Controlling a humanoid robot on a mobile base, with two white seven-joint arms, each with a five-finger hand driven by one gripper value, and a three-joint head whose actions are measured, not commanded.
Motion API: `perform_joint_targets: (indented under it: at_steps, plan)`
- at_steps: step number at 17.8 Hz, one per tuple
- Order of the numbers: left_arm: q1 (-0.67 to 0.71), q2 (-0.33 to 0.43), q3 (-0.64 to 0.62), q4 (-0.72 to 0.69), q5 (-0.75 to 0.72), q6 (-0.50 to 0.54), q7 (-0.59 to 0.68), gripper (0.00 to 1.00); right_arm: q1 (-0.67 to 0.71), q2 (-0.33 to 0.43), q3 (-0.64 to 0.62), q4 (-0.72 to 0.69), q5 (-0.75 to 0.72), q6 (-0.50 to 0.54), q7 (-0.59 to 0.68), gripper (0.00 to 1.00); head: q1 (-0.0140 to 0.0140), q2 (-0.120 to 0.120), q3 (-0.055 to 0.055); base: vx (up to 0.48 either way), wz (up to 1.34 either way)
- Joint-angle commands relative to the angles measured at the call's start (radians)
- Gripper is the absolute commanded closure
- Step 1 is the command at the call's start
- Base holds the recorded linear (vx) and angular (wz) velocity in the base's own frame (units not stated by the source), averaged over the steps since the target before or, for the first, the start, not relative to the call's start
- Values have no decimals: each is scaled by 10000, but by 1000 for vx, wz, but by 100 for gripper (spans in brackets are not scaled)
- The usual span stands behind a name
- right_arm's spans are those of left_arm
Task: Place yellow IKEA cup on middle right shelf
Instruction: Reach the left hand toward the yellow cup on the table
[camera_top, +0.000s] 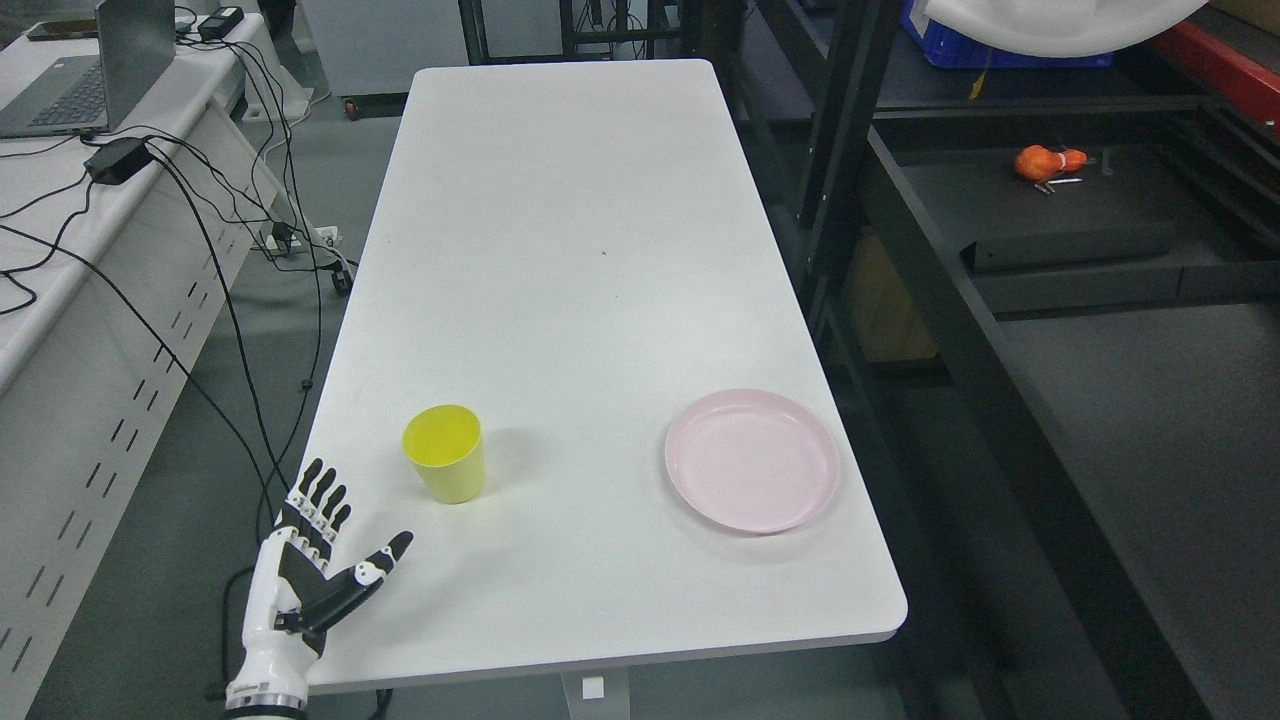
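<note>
A yellow cup (445, 453) stands upright on the white table (580, 250), near its front left corner. My left hand (318, 555) hovers at the table's front left edge, a little below and left of the cup, apart from it. Its fingers are spread and the thumb points toward the cup; it holds nothing. The black shelf rack (1000, 330) stands to the right of the table. My right arm does not show.
A pink plate (752, 460) lies on the table's front right. An orange object (1045, 161) lies on a black shelf board at the right. A side desk (60, 230) with a laptop (95, 70) and cables stands at the left.
</note>
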Motion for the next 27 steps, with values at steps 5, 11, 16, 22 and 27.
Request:
perform_joint_targets:
  at_steps: [5,11,16,22,27]
  plan:
    - [51,227,22,32,0,-11,-14,1,138,-175,169,1,-245,7,-8,1,0,0,0,26,-16]
    - [-515,119,-254,766,-76,-286,-75,1,138,-175,169,1,-245,7,-8,1,0,0,0,0,0]
    - [-1253,211,-269,1658,-537,-303,-106,1,138,-175,169,1,-245,7,-8,1,0,0,0,0,0]
    - [-2095,135,-1097,2378,-1242,-303,-121,1,138,-175,169,1,-245,7,-8,1,0,0,0,0,0]
    - [-2618,119,-1527,2808,-1258,-257,-121,1,138,-175,169,1,-245,7,-8,1,0,0,0,0,0]
